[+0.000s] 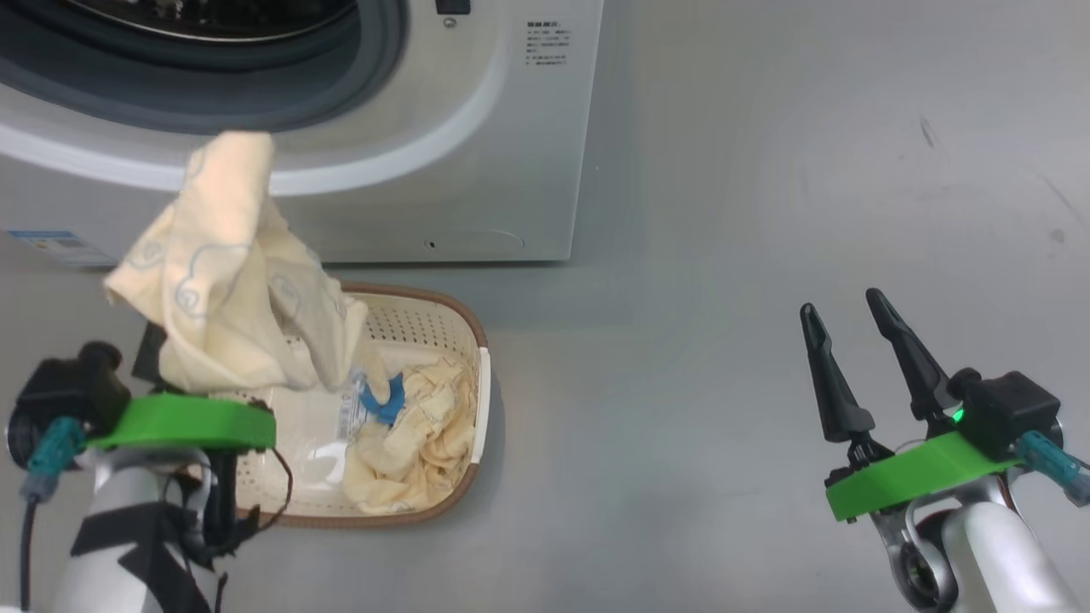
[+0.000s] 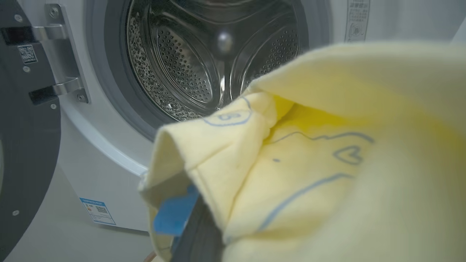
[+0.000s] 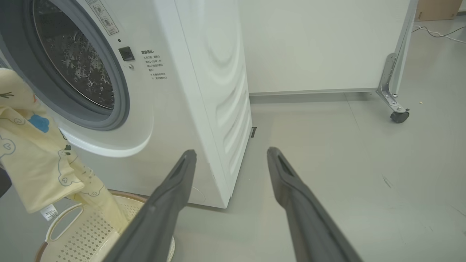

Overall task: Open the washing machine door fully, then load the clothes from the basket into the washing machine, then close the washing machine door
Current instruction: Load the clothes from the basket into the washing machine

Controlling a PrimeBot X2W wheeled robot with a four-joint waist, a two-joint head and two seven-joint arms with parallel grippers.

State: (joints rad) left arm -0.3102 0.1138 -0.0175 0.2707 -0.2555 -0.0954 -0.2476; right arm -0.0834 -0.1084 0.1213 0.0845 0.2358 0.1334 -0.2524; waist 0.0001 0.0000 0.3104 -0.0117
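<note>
The washing machine (image 1: 477,128) stands at the top left with its steel drum (image 2: 204,54) exposed. The washing machine door (image 2: 25,145) hangs swung open on its hinge at the left of the left wrist view. My left gripper is shut on a pale yellow garment (image 1: 230,281), which is held raised in front of the drum opening and above the basket (image 1: 426,319). The cloth drapes over the gripper, and one dark finger (image 2: 198,233) shows beside a blue cuff. More of the clothes (image 1: 417,434) lie in the basket. My right gripper (image 1: 843,304) hovers open and empty over the floor at the right.
The grey floor (image 1: 766,213) stretches to the right of the machine. A white panel on a metal leg with a caster wheel (image 3: 399,116) stands behind it, and cables (image 3: 437,32) lie at the far right. A blue label (image 2: 97,211) is low on the machine's front.
</note>
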